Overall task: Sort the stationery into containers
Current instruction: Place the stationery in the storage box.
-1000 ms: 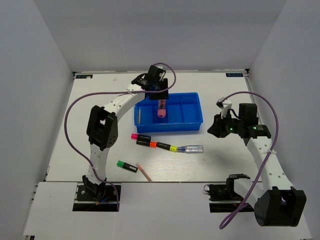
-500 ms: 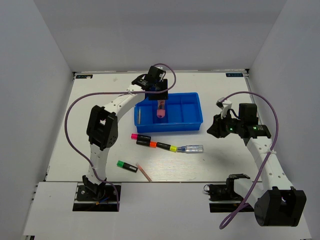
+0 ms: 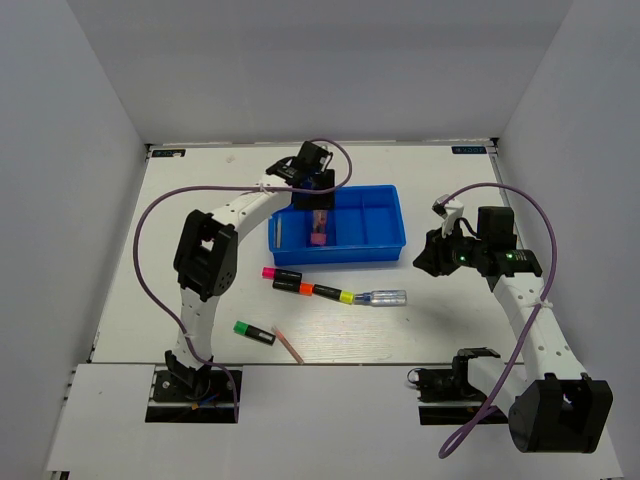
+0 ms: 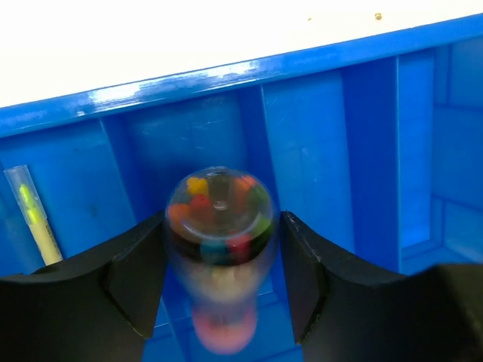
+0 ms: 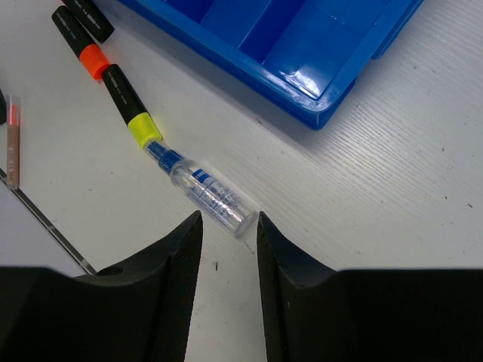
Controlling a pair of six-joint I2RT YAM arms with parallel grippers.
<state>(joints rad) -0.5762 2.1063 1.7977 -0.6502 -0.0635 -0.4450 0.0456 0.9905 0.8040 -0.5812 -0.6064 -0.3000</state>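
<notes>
The blue tray (image 3: 390, 215) lies at mid-table. My left gripper (image 3: 318, 205) hangs over its second compartment from the left. Its jaws are open around a clear pink-capped bottle with coloured bits inside, which is blurred and stands loose between them, cap down; the top view shows the bottle low in the tray. A pale stick (image 4: 34, 215) lies in the leftmost compartment. My right gripper (image 3: 425, 258) hovers open over the table, and the clear bluish pen (image 5: 207, 188) lies just ahead of its fingertips. Nothing is between them.
In front of the tray lie a pink-capped highlighter (image 3: 272, 273), an orange-capped one (image 3: 300, 287) and a yellow-capped one (image 3: 338, 295), end to end with the clear pen (image 3: 385, 297). Nearer the bases lie a green-capped highlighter (image 3: 254, 332) and a thin pale stick (image 3: 289, 344).
The pink-capped bottle has dropped lower into the tray as the left jaws widened slightly. The right jaws have opened wider; that arm has hardly moved.
</notes>
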